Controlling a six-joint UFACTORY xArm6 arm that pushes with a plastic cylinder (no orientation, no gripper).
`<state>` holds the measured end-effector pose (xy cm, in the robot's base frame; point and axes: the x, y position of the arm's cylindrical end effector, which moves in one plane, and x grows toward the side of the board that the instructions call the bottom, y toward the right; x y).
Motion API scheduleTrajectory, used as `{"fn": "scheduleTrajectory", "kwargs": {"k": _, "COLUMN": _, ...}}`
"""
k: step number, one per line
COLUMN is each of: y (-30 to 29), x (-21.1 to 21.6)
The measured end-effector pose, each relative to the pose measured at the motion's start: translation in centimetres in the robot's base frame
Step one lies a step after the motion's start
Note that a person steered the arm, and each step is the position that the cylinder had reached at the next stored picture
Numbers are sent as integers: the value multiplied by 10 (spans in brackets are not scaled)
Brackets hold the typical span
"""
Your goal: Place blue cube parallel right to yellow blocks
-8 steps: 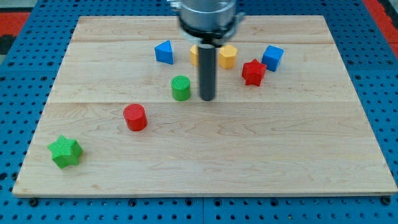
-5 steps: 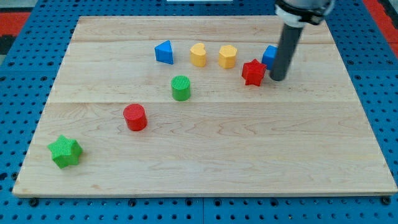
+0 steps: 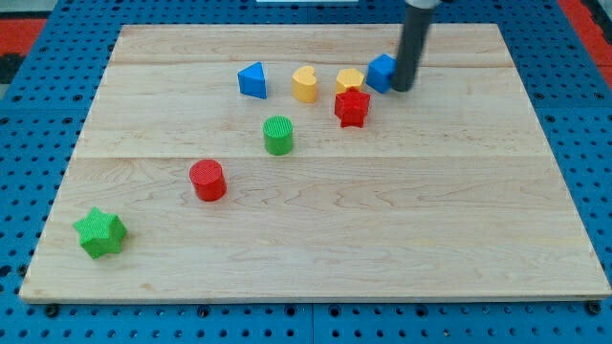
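Note:
The blue cube (image 3: 381, 73) sits near the view's top, just right of the yellow hexagon block (image 3: 349, 80) and touching or nearly touching it. The yellow heart block (image 3: 305, 84) lies further left in the same row. My tip (image 3: 402, 89) rests against the blue cube's right side, the rod hiding part of it. The red star block (image 3: 352, 107) lies just below the yellow hexagon, touching it.
A blue triangle block (image 3: 252, 80) lies left of the yellow heart. A green cylinder (image 3: 278, 135) and a red cylinder (image 3: 207, 180) stand towards the middle left. A green star block (image 3: 100, 233) lies at the bottom left. The wooden board (image 3: 459, 239) lies on a blue pegboard.
My tip swept from the board's middle to the right, then up and left. The blue cube slid left up to the yellow hexagon. The red star moved left to below the hexagon.

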<state>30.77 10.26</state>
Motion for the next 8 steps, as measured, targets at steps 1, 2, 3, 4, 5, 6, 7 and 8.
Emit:
{"fn": "scheduleTrajectory", "kwargs": {"k": 1, "y": -14, "x": 8}}
{"fn": "scheduleTrajectory", "kwargs": {"k": 2, "y": -33, "x": 32}}
{"fn": "scheduleTrajectory", "kwargs": {"k": 3, "y": -89, "x": 16}}
{"fn": "scheduleTrajectory", "kwargs": {"k": 4, "y": -108, "x": 8}}
{"fn": "scheduleTrajectory", "kwargs": {"k": 5, "y": -85, "x": -5}}
{"fn": "scheduleTrajectory", "kwargs": {"k": 6, "y": -87, "x": -23}}
{"fn": "scheduleTrajectory", "kwargs": {"k": 7, "y": -65, "x": -54}}
{"fn": "scheduleTrajectory", "kwargs": {"k": 8, "y": -64, "x": -58}}
